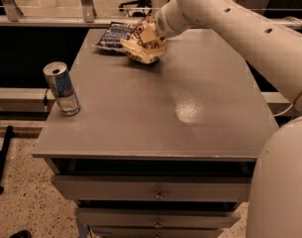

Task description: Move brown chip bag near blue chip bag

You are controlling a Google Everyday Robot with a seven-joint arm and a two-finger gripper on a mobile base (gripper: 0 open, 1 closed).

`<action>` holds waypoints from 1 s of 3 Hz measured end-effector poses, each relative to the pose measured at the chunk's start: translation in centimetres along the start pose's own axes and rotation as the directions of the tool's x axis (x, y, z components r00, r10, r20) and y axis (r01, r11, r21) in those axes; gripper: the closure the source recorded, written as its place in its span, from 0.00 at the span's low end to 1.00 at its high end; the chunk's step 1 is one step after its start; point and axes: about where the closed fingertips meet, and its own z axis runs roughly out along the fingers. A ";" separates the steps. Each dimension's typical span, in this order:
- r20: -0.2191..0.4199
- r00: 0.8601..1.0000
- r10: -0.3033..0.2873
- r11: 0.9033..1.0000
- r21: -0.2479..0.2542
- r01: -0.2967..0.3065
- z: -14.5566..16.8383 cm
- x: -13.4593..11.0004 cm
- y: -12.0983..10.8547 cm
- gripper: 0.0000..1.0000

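The brown chip bag (144, 45), dark brown with white lettering and pale cream ends, is tilted up at the far middle of the grey table (155, 108). My gripper (154, 29) at the end of the white arm is open at the bag's upper end, and the bag hides most of it. The bag's lower end is at or just above the tabletop. The blue chip bag (112, 35), smaller and dark navy, lies flat at the table's far edge, just left of the brown bag and nearly touching it.
A blue-and-silver drink can (62, 88) stands upright near the table's left edge. The white arm (239, 29) reaches in from the right over the table's far right part. Drawers (155, 192) sit below the front edge. A rail runs behind the table.
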 end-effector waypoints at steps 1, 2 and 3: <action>-0.010 1.000 -0.006 1.000 0.001 0.006 -0.3 0.8 -0.2 0.00; -0.003 0.999 -0.048 0.999 0.012 0.048 -1.9 1.2 -1.3 0.00; 0.023 0.997 -0.076 0.997 -0.011 0.077 -4.0 1.5 -2.5 0.00</action>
